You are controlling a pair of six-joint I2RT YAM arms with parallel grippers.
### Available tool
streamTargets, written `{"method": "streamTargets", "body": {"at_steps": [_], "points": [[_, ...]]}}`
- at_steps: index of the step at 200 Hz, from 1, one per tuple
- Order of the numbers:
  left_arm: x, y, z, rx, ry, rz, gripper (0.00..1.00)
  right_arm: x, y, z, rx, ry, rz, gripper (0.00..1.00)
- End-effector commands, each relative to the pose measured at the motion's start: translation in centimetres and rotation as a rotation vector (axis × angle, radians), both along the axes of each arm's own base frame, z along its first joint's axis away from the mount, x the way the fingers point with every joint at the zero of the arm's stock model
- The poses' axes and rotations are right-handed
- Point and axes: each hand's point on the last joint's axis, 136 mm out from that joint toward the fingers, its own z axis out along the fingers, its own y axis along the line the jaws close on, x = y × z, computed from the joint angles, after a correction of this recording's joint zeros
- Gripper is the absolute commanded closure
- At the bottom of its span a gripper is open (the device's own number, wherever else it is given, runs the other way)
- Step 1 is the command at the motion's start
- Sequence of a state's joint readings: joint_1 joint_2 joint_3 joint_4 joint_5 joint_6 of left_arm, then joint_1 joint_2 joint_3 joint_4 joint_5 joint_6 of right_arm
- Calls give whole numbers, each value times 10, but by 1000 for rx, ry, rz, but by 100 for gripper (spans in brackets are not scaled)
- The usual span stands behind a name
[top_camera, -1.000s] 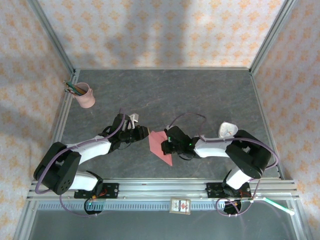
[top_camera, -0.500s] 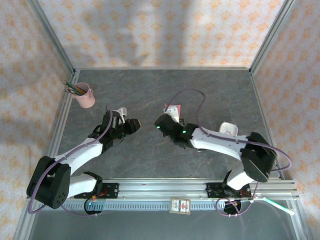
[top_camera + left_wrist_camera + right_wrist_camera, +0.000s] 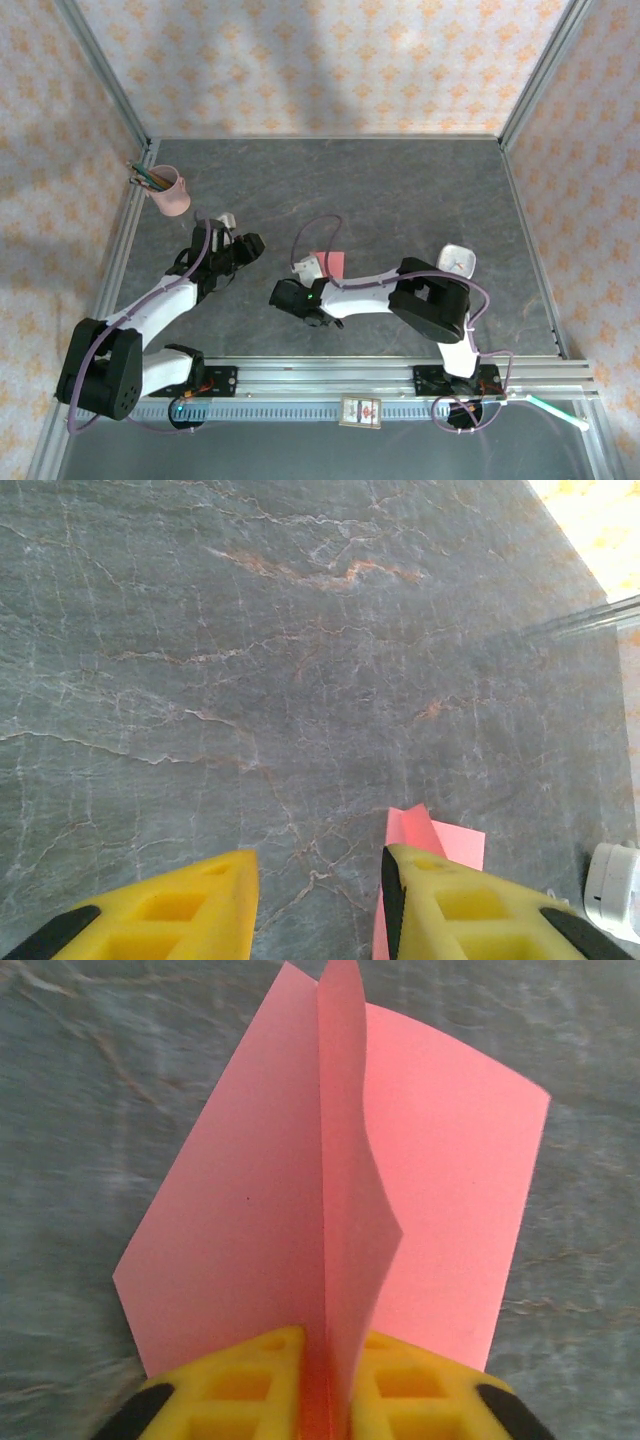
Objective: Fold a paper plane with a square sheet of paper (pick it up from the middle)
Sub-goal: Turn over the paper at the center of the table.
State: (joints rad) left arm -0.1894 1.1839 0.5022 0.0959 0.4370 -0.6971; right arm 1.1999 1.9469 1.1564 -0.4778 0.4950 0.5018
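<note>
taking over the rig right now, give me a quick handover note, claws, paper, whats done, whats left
Left claw: open, nothing in it, over the bare table, to the left of the paper.
Right claw: shut on the upright centre crease of the paper plane, one wing spread to each side.
Paper plane: mid-table, in the right claw. I cannot tell whether it touches the table.
Done: the folds look finished, with a centre crease and two wings.
Left: probably check the shape, set the plane down and let go.
</note>
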Motion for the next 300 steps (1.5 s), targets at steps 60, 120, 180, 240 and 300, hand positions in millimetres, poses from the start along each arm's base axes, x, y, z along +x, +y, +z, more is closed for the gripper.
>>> {"method": "streamTargets", "body": {"at_steps": [60, 120, 180, 240, 300], "points": [[-4, -7, 2, -13, -3, -53, 61, 20, -51, 73, 62, -97, -63, 100], [5, 1, -2, 29, 5, -17, 61, 31, -92, 95, -402, -274, -96, 100], [22, 38, -3, 55, 11, 84, 60, 3, -21, 18, -421, -169, 33, 100], [26, 39, 1, 9, -4, 91, 59, -10, 22, 1, -297, -102, 75, 86], [19, 16, 6, -97, -2, 17, 60, -24, 45, 57, 72, -13, 101, 72]]}}
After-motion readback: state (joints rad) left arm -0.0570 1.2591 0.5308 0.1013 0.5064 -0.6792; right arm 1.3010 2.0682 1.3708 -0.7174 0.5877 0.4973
